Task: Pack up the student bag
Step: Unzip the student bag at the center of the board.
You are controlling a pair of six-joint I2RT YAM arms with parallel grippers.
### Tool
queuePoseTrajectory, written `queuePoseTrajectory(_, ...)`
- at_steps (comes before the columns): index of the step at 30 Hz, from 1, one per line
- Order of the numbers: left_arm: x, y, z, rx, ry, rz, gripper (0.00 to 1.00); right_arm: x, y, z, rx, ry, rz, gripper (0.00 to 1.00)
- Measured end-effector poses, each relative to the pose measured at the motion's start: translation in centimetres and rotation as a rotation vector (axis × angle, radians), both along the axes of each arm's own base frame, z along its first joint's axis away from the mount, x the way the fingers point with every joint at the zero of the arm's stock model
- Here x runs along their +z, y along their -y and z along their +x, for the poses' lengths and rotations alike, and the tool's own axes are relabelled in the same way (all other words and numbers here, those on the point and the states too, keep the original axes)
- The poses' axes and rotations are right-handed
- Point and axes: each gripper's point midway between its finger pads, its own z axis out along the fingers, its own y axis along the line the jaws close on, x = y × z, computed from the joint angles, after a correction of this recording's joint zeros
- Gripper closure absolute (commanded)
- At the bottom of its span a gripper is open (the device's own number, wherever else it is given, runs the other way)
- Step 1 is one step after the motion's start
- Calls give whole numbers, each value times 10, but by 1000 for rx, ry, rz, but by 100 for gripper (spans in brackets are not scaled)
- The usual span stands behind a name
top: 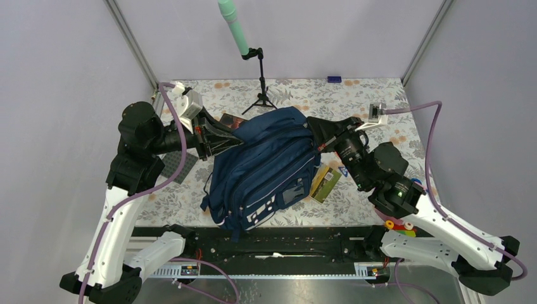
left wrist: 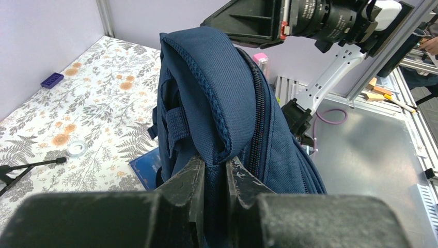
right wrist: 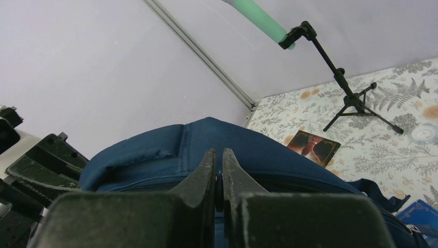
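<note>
Item: student bag (top: 266,174), navy, held up above the desk (top: 354,104) between both arms. We recorded the left fingers (left wrist: 191,181) pinching a fold of its fabric. The right fingers (right wrist: 204,173) were pressed together at its top edge, hold undetermined.

**Navy backpack (top: 266,171) between two grippers**

Mid-way across the flowered table (top: 316,95), pale strips toward the near edge. Just left of centre, left gripper (top: 234,140); just right of centre, right gripper (top: 315,145). Just right, a green box (top: 325,182). Beyond, a tripod (top: 261,92) with green microphone (top: 233,25).
</note>
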Motion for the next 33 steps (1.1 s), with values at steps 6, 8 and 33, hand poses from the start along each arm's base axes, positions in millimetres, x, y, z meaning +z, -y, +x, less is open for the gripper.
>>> queuePoseTrajectory(6, -2, -4, 8, 59, 3, 9, 100, 13, -9, -3, 16, 53, -45, 100)
queuePoseTrajectory(8, -3, -5, 9, 72, 3, 11, 100, 18, -13, -2, 21, 71, -67, 100)
queuePoseTrajectory(33, -4, -6, 12, 101, -22, -1, 100, 55, -99, -34, 213, 295, -340, 100)
